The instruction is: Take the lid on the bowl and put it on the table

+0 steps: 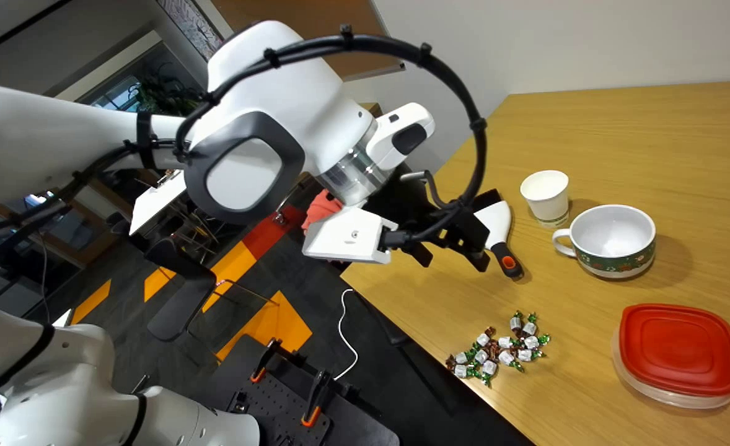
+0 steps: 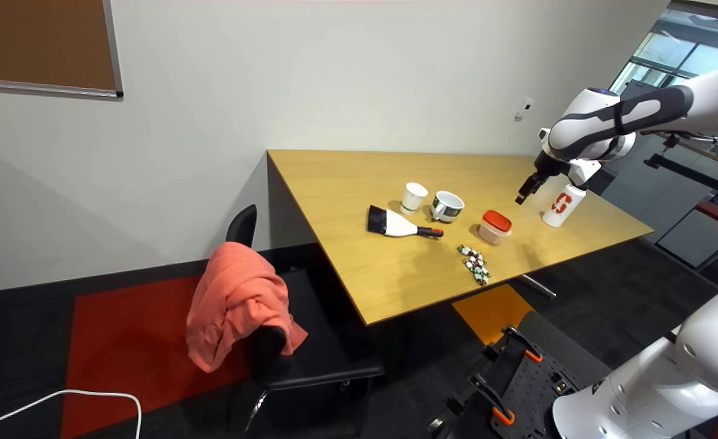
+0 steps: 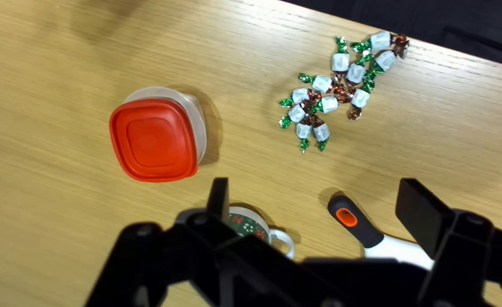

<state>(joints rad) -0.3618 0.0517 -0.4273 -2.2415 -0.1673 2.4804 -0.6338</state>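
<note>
The red lid [image 1: 681,350] is a rounded square and sits on the clear bowl [image 1: 650,392] on the wooden table [image 1: 594,133]. The lid [image 2: 497,220] and bowl [image 2: 491,235] also show in an exterior view. In the wrist view the lid [image 3: 154,138] covers the top of the bowl [image 3: 197,121], up and left of the left finger. My gripper [image 3: 318,194] has its fingers wide apart with nothing between them. It hangs above the table, apart from the lid, and shows in both exterior views [image 1: 455,259] [image 2: 521,197].
Several wrapped candies [image 1: 501,347] lie near the table's edge. A white paper cup [image 1: 546,195], a patterned mug [image 1: 613,238] and a white brush with a dark handle [image 2: 400,224] are on the table. A white bottle [image 2: 563,207] stands near the arm.
</note>
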